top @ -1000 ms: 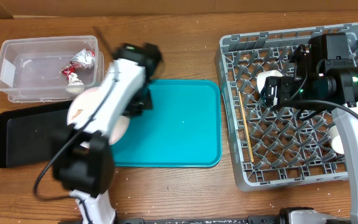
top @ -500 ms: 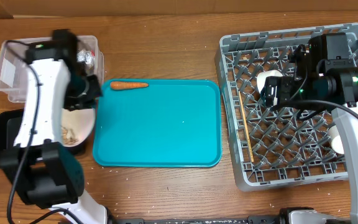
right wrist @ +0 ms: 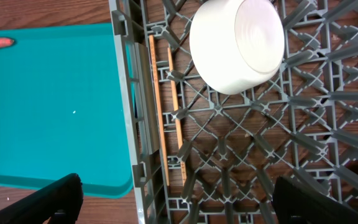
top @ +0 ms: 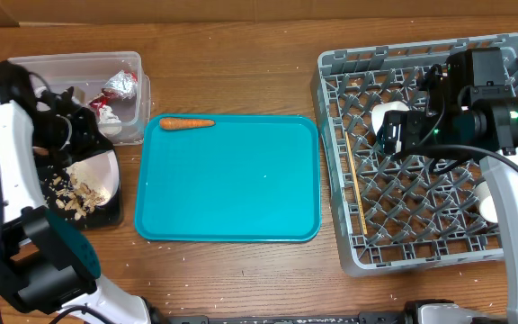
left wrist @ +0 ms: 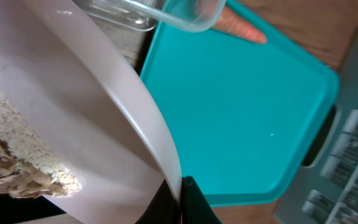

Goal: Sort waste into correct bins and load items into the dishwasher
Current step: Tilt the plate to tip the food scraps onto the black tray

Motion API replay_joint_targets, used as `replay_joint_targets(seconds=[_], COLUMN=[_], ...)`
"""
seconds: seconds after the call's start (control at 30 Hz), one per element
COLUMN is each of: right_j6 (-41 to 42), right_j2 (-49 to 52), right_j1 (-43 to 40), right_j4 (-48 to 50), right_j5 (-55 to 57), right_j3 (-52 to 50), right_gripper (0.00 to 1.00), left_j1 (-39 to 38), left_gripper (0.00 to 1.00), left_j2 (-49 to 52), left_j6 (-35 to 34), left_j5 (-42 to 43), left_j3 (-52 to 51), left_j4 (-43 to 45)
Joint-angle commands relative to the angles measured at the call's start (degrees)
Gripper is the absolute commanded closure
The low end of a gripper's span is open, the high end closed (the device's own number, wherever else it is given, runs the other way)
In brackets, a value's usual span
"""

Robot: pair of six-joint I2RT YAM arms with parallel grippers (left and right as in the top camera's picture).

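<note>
White bowl (top: 97,171) tipped over the black tray (top: 108,216) at the far left, its rim pinched by the left gripper (left wrist: 180,200).

The left arm runs up the left edge of the overhead view and bends inward, its jaws clamped on the bowl's edge. Beige scraps and rice (left wrist: 17,168) cling inside the bowl, and more lie loose on the tray. Just above, the clear tub (top: 79,67) holds a foil ball (top: 121,84) and a red wrapper (top: 106,106). The carrot (top: 186,123) lies in the upper left corner of the teal tray (top: 232,189). At the right, the right gripper (right wrist: 176,190) hovers over the grey dish rack (top: 421,225), jaws wide apart and holding nothing, near a second white bowl (right wrist: 237,43) and the chopsticks (right wrist: 160,112) lying in the grid.
</note>
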Motion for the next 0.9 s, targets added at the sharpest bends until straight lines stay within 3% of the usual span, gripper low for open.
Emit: replay_joint_targets(seconds=[0.0, 0.3, 0.6, 0.87], right_j6=[-0.2, -0.2, -0.2, -0.2], right_j2=[0.1, 0.1, 0.1, 0.1], right_j1=[-0.2, -0.2, -0.2, -0.2], right_j4=[0.1, 0.1, 0.2, 0.3], right_j5=[-0.5, -0.5, -0.5, -0.3], right_j3=[-0.3, -0.3, -0.3, -0.3], right_gripper=[0.0, 0.0, 0.0, 0.0], left_j1=[2.7, 8.3, 10.8, 11.6], left_gripper=[0.96, 0.96, 0.96, 0.96], left_j2=[-1.1, -1.1, -1.1, -1.1], left_j6=[5.1, 11.8, 16.5, 17.5], left_j5=[8.0, 19.8, 26.4, 26.5], left_j3=[1.0, 0.9, 0.9, 0.9], left_j4=[-0.4, -2.8, -4.9, -5.5])
